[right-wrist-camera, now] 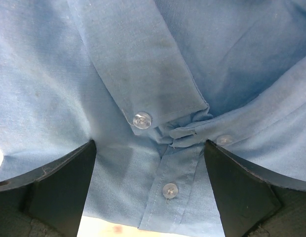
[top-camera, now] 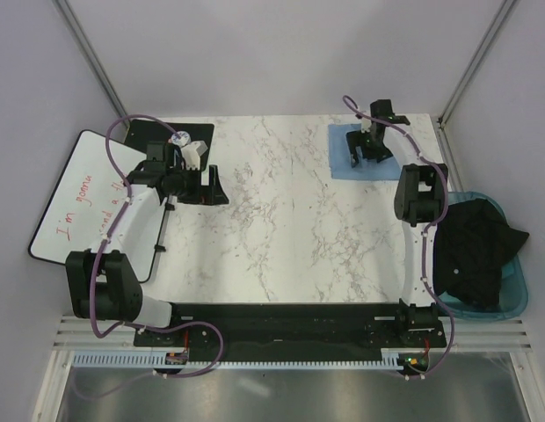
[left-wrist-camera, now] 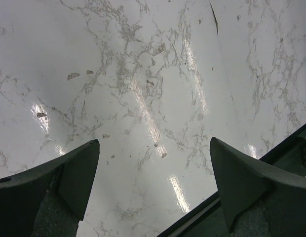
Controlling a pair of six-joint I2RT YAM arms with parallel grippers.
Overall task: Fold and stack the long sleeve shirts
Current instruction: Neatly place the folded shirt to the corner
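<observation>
We see one light-blue folded shirt [top-camera: 341,167] lying flat at the far right corner of the table [top-camera: 281,220], well away from the middle, likely parked there as the base of the stack so the centre is free for folding. The right gripper [top-camera: 365,156] presses down on it with its jaws spread wide. In the wrist view the right gripper [right-wrist-camera: 150,148] frames the shirt [right-wrist-camera: 54,74] without pinching any cloth, and a cuff [right-wrist-camera: 143,74] with its button [right-wrist-camera: 141,119] is folded across the front by the collar, so we judge this shirt folded but still being pushed into place. The left gripper [top-camera: 218,189] sits at the left-centre of the table, and its wrist view shows the left gripper [left-wrist-camera: 155,145] with jaws apart and empty over bare marble [left-wrist-camera: 143,74], waiting for the next garment. A teal basket [top-camera: 517,281] off the right edge holds dark cloth [top-camera: 475,246]; we cannot tell what it is. A whiteboard [top-camera: 70,211] lies off to the left, out of the work. The next move probably needs another shirt, though we see no second blue one.
</observation>
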